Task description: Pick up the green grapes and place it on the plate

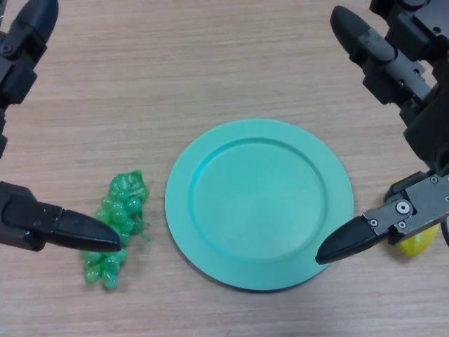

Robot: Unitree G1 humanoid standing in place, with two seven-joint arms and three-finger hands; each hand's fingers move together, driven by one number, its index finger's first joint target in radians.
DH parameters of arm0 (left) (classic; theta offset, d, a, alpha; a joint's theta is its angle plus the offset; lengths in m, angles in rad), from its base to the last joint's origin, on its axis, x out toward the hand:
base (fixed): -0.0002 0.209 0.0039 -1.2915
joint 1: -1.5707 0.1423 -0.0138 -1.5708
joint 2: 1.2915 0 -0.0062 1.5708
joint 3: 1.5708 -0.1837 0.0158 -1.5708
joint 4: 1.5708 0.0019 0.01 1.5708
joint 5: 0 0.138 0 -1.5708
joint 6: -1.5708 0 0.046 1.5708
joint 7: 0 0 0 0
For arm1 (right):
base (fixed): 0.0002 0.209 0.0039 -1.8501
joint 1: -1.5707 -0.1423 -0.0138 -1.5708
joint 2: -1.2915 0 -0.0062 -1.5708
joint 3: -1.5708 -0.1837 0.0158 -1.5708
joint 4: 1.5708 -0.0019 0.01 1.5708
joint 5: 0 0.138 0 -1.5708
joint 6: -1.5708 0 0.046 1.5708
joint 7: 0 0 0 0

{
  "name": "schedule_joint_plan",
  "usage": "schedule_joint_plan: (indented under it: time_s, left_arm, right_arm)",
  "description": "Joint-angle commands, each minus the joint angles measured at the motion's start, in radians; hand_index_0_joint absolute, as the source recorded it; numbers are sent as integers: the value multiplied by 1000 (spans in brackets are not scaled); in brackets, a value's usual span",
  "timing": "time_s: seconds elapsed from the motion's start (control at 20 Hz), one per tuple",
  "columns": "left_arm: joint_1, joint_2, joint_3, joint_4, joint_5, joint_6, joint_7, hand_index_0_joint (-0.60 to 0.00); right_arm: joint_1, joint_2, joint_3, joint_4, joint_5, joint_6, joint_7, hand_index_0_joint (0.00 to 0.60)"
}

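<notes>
The green grapes (116, 228) are seen lying on the wooden counter (210, 63), just beside the rim of the round teal plate (259, 203), but not touching it. The bunch is long, and it lies on the counter, not on the plate.

The left robot hand (42, 225) is seen over the grapes. Its dark thumb tip is laid across the side of the bunch, in front of the lower grapes. Its other fingers are held far up and away, near the top corner of the view. The fingers are spread wide, so this robot hand is open and nothing is held in it. It cannot be told if the thumb tip is touching the grapes or is only above them.

The right robot hand (393, 217) is seen on the other side of the plate. One dark fingertip is held over the plate's near rim. Its other fingers are spread far apart, so it is open too, and nothing is gripped. A small yellow thing (415, 242) is partly hidden under this robot hand, just beside the plate.
</notes>
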Motion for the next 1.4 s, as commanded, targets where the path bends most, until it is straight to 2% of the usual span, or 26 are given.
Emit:
schedule_joint_plan:
  time_s: [0.05,0.2,0.45,0.6,0.75,0.9,1.1,1.25,1.4]
  left_arm:
    - [-19,28,40,0,12,-138,21,0]
    - [-9,-18,-24,74,81,-202,-9,0]
    - [-15,-22,-26,115,112,-221,-25,0]
    - [17,-50,-28,258,290,-397,-87,0]
    - [31,-67,-28,394,354,-504,-118,0]
    - [55,-89,-82,576,508,-721,-138,0]
    - [56,-101,-143,780,656,-882,-69,0]
    - [57,-104,-182,859,724,-903,-21,0]
    - [87,-123,-240,925,819,-885,16,0]
  right_arm:
    - [-44,-11,-84,-36,-21,-128,-4,0]
    - [-49,2,-82,-36,-35,-133,-3,0]
    - [-57,22,-83,-31,-63,-120,22,0]
    - [-57,42,-70,-19,-94,-126,42,0]
    - [-55,57,-52,-14,-115,-129,50,0]
    - [-53,73,-34,-20,-129,-110,62,0]
    - [-47,83,-39,-31,-125,-99,67,0]
    - [-33,78,-40,-35,-116,-109,57,0]
    - [-31,53,-36,-36,-90,-122,27,0]
